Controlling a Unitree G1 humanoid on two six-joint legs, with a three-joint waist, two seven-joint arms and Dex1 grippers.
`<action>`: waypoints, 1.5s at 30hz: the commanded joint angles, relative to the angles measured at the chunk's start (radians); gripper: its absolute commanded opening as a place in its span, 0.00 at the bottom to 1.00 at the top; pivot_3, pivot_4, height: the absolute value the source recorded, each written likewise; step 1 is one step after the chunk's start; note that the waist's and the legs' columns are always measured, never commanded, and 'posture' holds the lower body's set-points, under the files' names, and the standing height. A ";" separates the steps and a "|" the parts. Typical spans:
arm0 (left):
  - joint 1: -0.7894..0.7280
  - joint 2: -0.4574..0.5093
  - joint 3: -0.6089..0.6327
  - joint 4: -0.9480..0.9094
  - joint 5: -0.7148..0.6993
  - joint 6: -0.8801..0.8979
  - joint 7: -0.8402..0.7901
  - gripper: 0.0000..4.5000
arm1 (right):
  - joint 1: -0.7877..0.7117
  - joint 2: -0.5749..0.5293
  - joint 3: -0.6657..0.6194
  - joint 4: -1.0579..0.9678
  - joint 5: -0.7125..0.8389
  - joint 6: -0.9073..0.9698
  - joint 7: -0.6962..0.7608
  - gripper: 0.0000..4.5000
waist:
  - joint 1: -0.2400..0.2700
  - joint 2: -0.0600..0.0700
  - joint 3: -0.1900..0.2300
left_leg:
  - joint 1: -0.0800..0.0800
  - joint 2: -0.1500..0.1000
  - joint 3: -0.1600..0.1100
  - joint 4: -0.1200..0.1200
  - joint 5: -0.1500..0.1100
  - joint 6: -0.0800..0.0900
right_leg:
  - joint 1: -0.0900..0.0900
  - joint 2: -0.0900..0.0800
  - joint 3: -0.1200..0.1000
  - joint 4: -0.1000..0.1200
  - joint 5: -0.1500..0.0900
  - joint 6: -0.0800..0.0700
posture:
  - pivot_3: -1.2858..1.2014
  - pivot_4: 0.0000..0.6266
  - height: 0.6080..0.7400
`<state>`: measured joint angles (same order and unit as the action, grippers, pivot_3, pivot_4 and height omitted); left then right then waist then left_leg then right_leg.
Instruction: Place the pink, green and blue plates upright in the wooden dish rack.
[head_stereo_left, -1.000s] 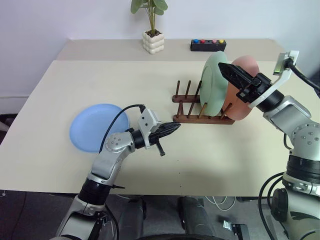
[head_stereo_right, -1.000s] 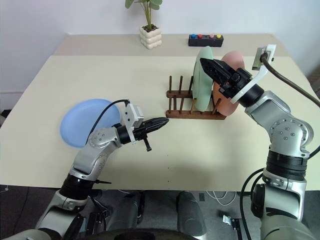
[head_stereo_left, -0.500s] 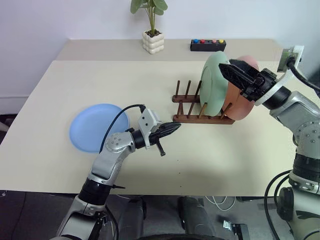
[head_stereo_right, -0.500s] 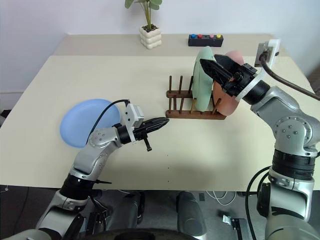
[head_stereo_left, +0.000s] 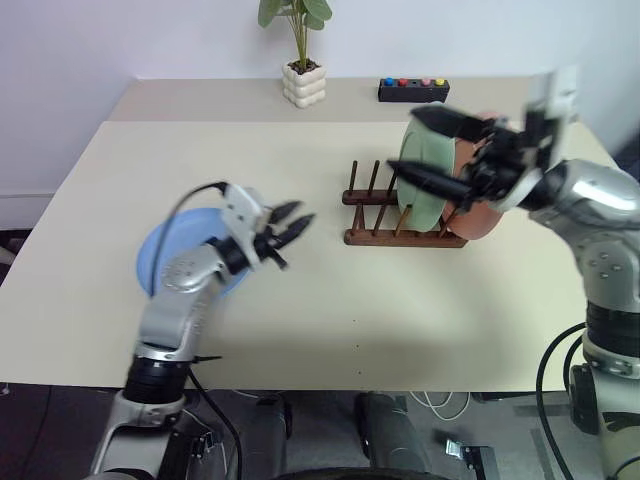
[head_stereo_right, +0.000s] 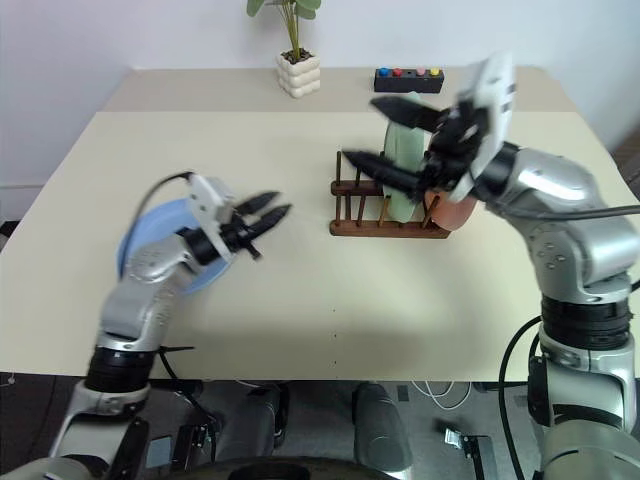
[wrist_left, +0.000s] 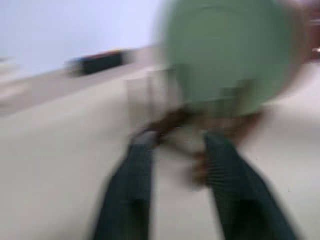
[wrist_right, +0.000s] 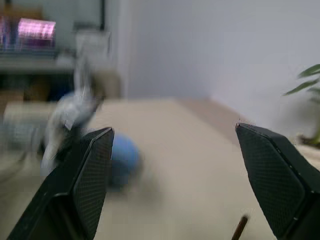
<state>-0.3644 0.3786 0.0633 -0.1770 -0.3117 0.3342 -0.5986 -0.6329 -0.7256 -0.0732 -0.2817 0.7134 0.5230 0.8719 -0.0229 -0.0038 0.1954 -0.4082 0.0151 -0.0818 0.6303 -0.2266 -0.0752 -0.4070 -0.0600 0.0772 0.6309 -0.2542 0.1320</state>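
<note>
The green plate (head_stereo_left: 424, 178) stands upright in the wooden dish rack (head_stereo_left: 378, 214), and the pink plate (head_stereo_left: 488, 208) stands upright just behind it on the right. Flat on the table at the left lies the blue plate (head_stereo_left: 160, 245), partly hidden under my left arm. My left gripper (head_stereo_left: 298, 215) hovers open and empty just past the blue plate's right edge, pointing toward the rack. My right gripper (head_stereo_left: 428, 150) is open wide in front of the green plate, holding nothing. The right wrist view looks across the table to the blue plate (wrist_right: 123, 155).
A potted plant (head_stereo_left: 304, 80) in a white pot and a black box (head_stereo_left: 413, 91) with coloured buttons stand on the raised ledge at the back. The rack's left slots stand free of plates. Bare table (head_stereo_left: 330, 320) lies between my arms and toward the front edge.
My left gripper has opened and swung left and up, back toward the blue plate. My right gripper has rolled and shifted left, in front of the green plate.
</note>
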 joint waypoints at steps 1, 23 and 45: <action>0.024 0.063 0.167 -0.063 0.008 0.071 0.131 0.74 | 0.002 0.008 0.066 -0.008 -0.102 -0.096 0.061 0.88 | 0.000 0.000 0.000 | 0.000 0.000 0.000 0.000 0.000 0.000 | 0.000 0.000 0.000 0.000 0.001 0.001 | 0.52 0.24 0.92; 0.101 0.047 0.417 -0.142 -0.013 0.804 0.486 0.80 | -0.004 0.115 0.150 0.114 -0.251 -0.227 0.174 0.88 | 0.003 -0.008 0.003 | 0.000 0.000 -0.001 0.000 0.000 -0.001 | 0.000 -0.001 -0.002 0.000 0.001 0.002 | 0.52 0.24 0.92; -0.307 -0.083 0.250 -0.146 0.071 0.330 0.603 0.00 | -0.077 0.202 0.234 0.174 -0.520 -0.475 0.059 0.88 | 0.002 -0.014 0.003 | -0.001 -0.001 -0.002 0.000 0.002 -0.004 | 0.001 -0.002 -0.003 -0.002 0.002 0.001 | 0.52 0.24 0.92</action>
<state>-0.6706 0.2993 0.3448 -0.2953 -0.2662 0.6826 -0.0116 -0.6874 -0.5263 0.1550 -0.1181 0.2475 0.1146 0.9547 -0.0205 -0.0180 0.1988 -0.4085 0.0142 -0.0830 0.6297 -0.2248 -0.0790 -0.4058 -0.0620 0.0746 0.6295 -0.2519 0.1333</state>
